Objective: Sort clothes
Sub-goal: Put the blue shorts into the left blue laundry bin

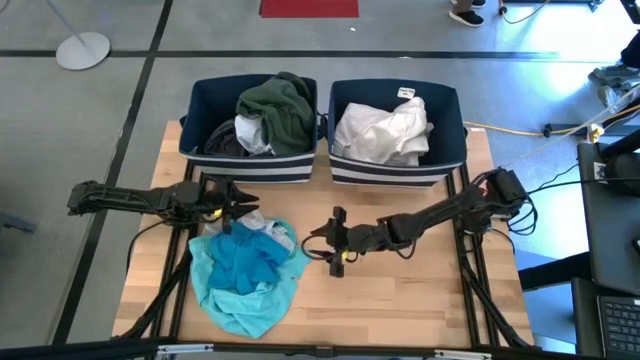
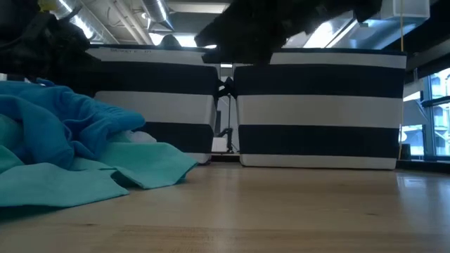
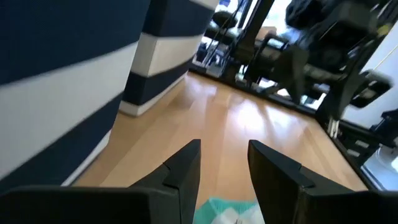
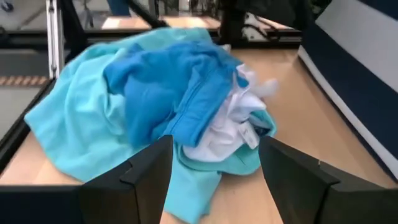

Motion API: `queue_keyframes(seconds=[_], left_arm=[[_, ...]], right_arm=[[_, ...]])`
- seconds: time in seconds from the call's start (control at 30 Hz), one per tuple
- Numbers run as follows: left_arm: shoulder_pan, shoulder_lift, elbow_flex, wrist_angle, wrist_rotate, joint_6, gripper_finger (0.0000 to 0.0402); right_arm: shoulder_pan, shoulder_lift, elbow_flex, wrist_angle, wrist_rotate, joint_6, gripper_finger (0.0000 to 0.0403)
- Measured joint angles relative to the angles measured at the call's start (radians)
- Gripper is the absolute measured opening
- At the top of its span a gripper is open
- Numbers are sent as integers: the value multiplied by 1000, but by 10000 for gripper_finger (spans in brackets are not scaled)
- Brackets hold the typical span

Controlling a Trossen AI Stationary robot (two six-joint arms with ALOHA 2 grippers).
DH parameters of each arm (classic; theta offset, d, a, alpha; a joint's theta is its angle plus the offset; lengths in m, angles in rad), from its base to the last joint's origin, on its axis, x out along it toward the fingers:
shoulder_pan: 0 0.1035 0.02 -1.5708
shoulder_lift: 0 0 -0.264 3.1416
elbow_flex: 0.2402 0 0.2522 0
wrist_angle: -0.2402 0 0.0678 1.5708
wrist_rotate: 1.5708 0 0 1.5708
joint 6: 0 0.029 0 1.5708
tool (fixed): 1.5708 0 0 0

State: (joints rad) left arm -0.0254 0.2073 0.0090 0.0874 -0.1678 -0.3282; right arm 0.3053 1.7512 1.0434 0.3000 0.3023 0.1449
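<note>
A heap of clothes (image 1: 243, 270) lies on the table's near left: a pale turquoise garment (image 4: 68, 124), a brighter blue one (image 4: 168, 87) and a white one (image 4: 233, 121) on top. It also shows in the low view (image 2: 70, 140). My left gripper (image 1: 245, 200) is open above the heap's far edge, in front of the left bin; nothing is between its fingers (image 3: 224, 165). My right gripper (image 1: 322, 242) is open just right of the heap, facing it (image 4: 214, 162). The left bin (image 1: 250, 165) holds a dark green garment (image 1: 280, 105) and darker and whitish pieces. The right bin (image 1: 395, 165) holds white clothes (image 1: 385, 130).
The two navy bins with white stripes stand side by side at the table's far edge. Bare wood (image 1: 400, 290) lies on the table's near right. The arms' frame rails (image 1: 470, 270) run along the table's sides.
</note>
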Motion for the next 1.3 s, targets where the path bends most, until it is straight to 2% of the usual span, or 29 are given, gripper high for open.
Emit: queue_keyframes(seconds=[0.23,0.43,0.57,0.73,0.87,1.07,1.3], left_arm=[[1,-1,5,26,-19,18,125],[1,0,7,-20,-1,-2,125],[1,0,8,-46,0,-2,125],[0,1,10,-73,7,-8,125],[0,3,10,-73,-12,-48,125],[0,6,10,-66,-19,-55,125],[1,5,9,-62,-19,-15,125]], right_arm=[[-5,9,-11,28,11,13,240],[-12,87,6,105,10,6,269],[-25,172,66,124,-8,-14,290],[-54,309,215,127,-67,-75,297],[-72,411,366,118,-104,-149,292],[-85,528,549,39,-112,-177,277],[-93,609,613,-6,-79,-177,234]])
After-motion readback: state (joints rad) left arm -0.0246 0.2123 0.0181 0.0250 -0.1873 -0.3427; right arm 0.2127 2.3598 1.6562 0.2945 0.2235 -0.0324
